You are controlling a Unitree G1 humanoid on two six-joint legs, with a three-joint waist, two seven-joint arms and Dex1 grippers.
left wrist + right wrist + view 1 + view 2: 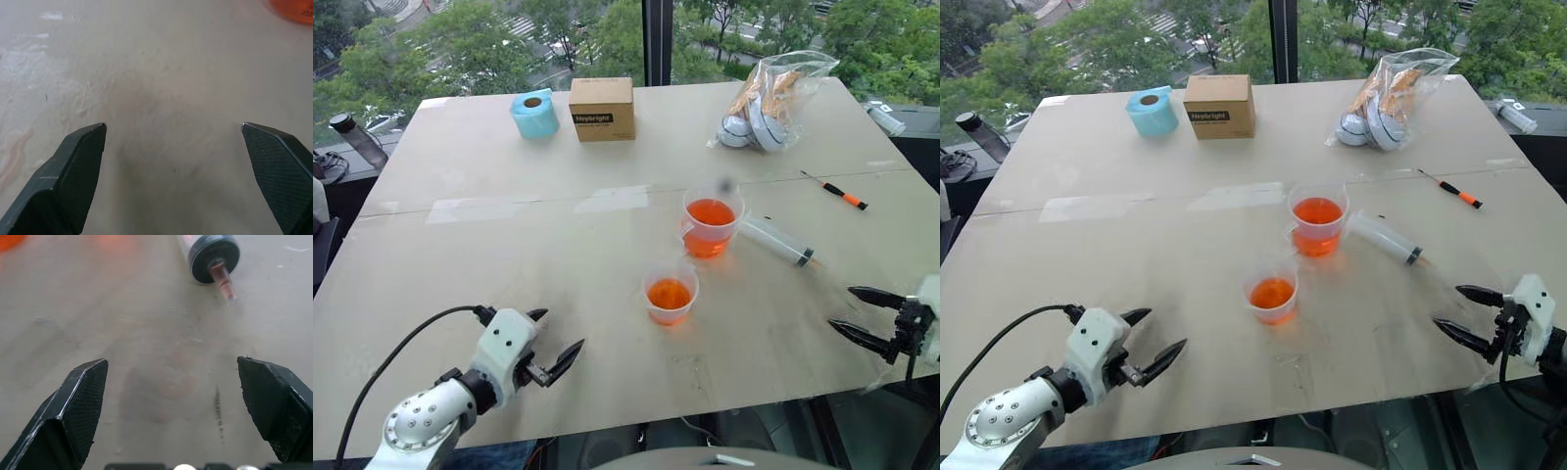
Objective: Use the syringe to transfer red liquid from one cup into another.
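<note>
Overhead, a pale desk (509, 255) stands before windows with trees. Two cups of red liquid (710, 212): the handled cup (711, 222), the smaller cup (670, 296). One syringe (779, 242) lies beside the handled cup. One box (602, 109) reads "Heybright".

Left wrist: left tool (173, 128) spread, empty.

Right wrist: right tool (172, 361) spread, syringe ahead.
</note>
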